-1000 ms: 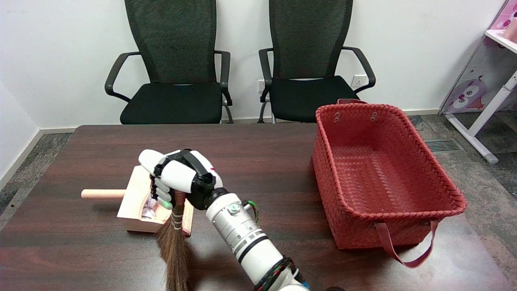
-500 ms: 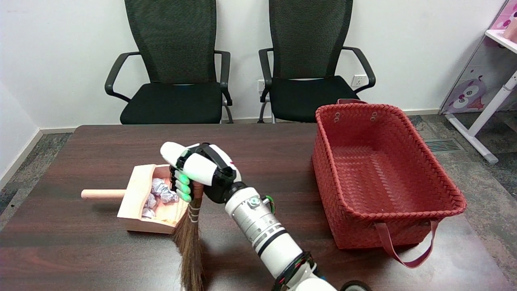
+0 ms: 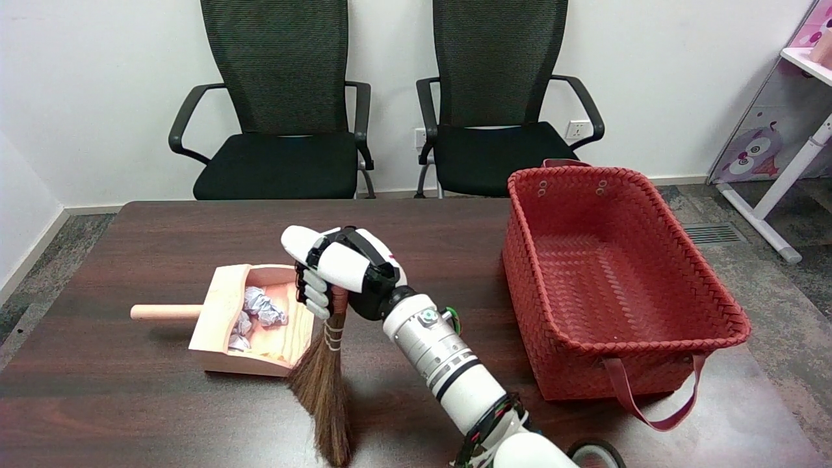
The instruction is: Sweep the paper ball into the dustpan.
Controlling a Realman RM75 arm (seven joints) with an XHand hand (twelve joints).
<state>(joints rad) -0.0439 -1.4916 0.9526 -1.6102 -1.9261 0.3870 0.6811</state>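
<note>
A pale wooden dustpan lies on the dark table, its round handle pointing left. Crumpled white paper balls sit inside it against the back wall. My right hand grips the top of a small brown straw broom, just to the right of the dustpan's open mouth. The broom hangs down from the hand, its bristles reaching toward the table's near edge. The part of the broom's handle inside the hand is hidden.
A large red woven basket with strap handles stands on the right side of the table. Two black office chairs stand behind the table's far edge. A pink and white rack is at the far right.
My right hand has carried the broom to the right, off the dustpan's mouth. The paper balls, hidden by the hand a second ago, now show inside the dustpan.
</note>
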